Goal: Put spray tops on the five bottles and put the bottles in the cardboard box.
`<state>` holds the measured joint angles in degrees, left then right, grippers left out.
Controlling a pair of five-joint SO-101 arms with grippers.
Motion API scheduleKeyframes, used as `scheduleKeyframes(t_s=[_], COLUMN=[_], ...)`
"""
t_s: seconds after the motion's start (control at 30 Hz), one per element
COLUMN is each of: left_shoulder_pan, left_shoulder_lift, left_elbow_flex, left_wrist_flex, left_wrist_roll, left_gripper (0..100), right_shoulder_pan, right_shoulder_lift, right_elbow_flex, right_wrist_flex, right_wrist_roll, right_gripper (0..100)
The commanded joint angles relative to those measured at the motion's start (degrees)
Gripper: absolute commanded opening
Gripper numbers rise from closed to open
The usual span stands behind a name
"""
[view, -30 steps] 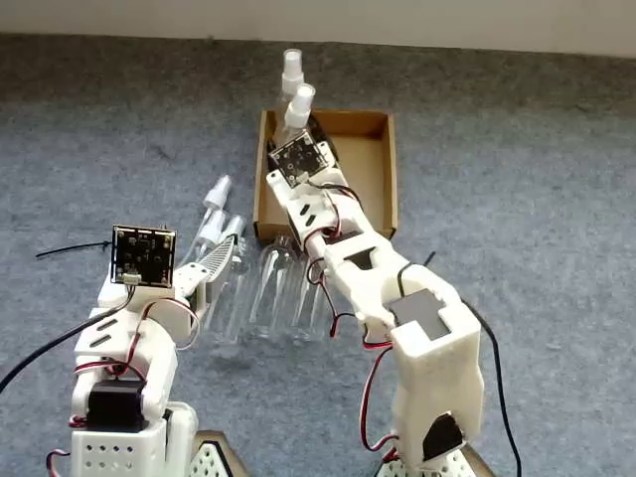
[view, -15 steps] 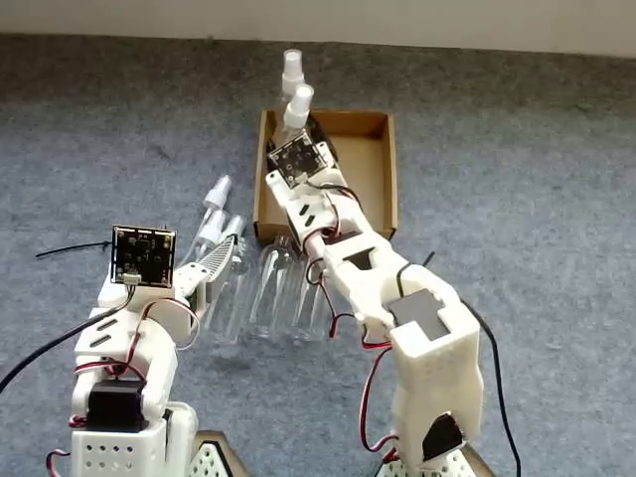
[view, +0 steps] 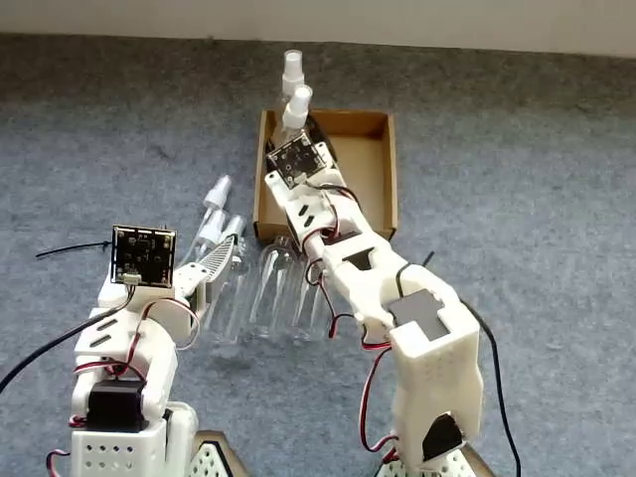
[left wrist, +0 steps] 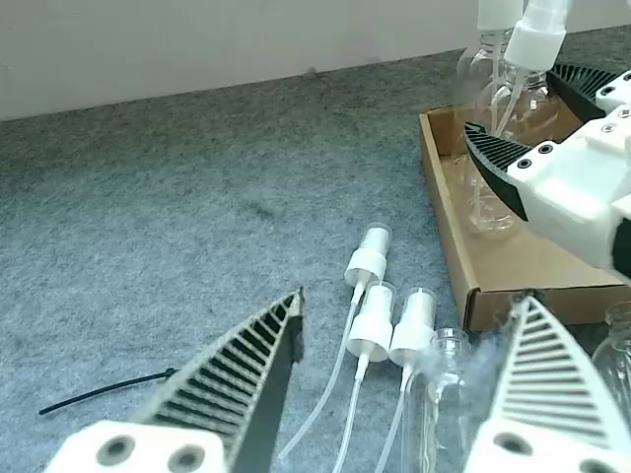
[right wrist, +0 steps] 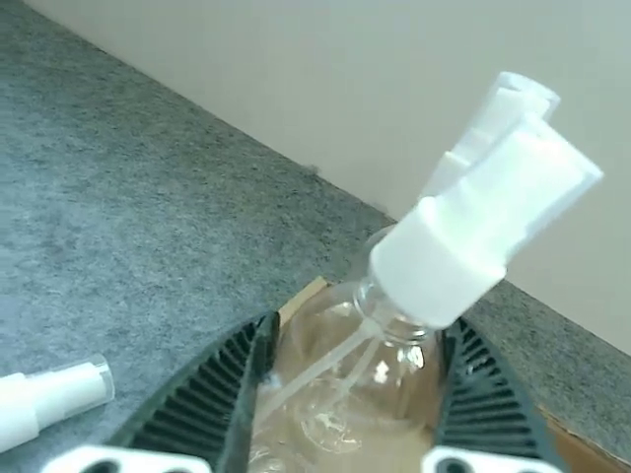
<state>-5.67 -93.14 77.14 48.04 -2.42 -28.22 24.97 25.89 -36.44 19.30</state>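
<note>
The cardboard box (view: pixel 380 179) lies open at the back of the carpet. Two clear bottles with white spray tops stand at its far left corner. My right gripper (view: pixel 297 129) (right wrist: pixel 360 335) is shut on the nearer bottle (view: pixel 296 111) (right wrist: pixel 394 384), inside the box. The second capped bottle (view: pixel 291 68) (left wrist: pixel 485 39) stands just behind it. Three uncapped bottles (view: pixel 272 288) lie side by side on the carpet before the box. Three loose spray tops (left wrist: pixel 373 327) (view: pixel 215 195) lie to their left. My left gripper (left wrist: pixel 394 384) (view: pixel 214 263) hangs open over an uncapped bottle (left wrist: pixel 444 394) and these tops.
A black cable tie (view: pixel 72 249) (left wrist: pixel 108 394) lies on the carpet at the left. Grey carpet (view: pixel 517 199) covers the table, with free room to the right of the box. A pale wall runs along the back.
</note>
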Motion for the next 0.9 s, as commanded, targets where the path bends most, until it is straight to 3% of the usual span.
scheduleKeyframes(t_s=[0.0,0.57,0.73,0.87], left_shoulder_pan=[-0.75,-0.75,-0.75,-0.75], left_shoulder_lift=[0.13,0.13,0.13,0.13], left_elbow_flex=[-0.22,-0.22,-0.22,-0.22], left_wrist_flex=[-1.23,-1.32,-1.32,-1.32], left_wrist_roll=[-0.09,-0.09,-0.09,-0.09], left_gripper=[30,30,30,30], right_shoulder_pan=[-0.75,-0.84,-0.84,-0.84], right_shoulder_lift=[-0.48,-0.48,-0.48,-0.48], right_elbow_flex=[-1.8,-1.8,-1.8,-1.8], right_wrist_flex=[0.04,0.04,0.04,0.04], right_wrist_roll=[0.44,0.53,0.53,0.53], right_gripper=[19.2,19.5,27.5,27.8])
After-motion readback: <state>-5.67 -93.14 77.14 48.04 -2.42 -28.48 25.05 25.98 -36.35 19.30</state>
